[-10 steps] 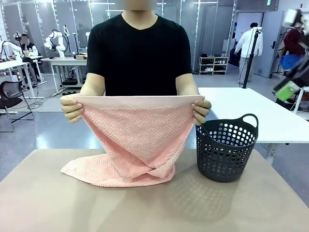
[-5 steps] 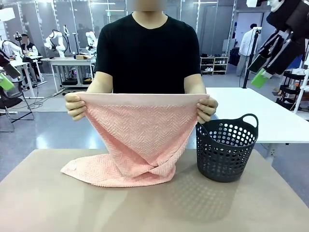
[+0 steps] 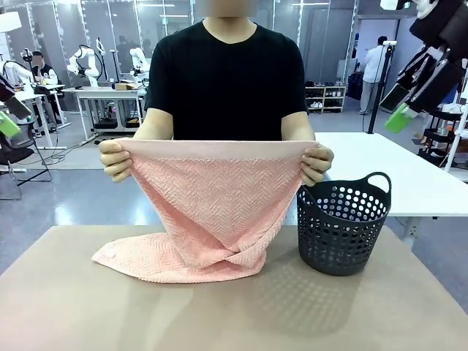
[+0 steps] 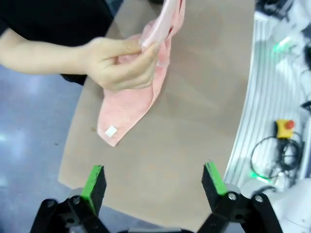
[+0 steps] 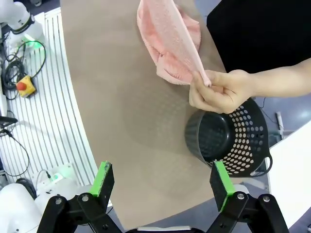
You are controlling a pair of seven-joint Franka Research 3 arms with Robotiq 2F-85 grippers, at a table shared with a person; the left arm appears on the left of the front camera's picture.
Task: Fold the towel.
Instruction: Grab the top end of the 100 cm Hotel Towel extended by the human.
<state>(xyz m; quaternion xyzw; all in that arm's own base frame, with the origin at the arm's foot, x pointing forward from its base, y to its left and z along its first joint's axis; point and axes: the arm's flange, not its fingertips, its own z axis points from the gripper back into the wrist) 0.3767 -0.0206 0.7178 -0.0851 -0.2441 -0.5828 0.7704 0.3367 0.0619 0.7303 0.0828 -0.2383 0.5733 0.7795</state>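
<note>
A person across the table holds the salmon-pink towel up by its two top corners, one in each hand. Its lower part lies bunched on the tan table. My left gripper hovers high over the table's left end, open and holding nothing, with the towel and one of the person's hands below it. At the picture's left edge its green pad shows. My right gripper is also open and free, high at the upper right, above the towel and the other hand.
A dark perforated basket with handles stands on the table right of the towel, seen from above as the basket. A white table stands behind at the right. The tan table's near half is bare.
My right arm has swung up and inward to the upper right; my left gripper's pad has come in at the left edge. The person shifted the held towel slightly right.
</note>
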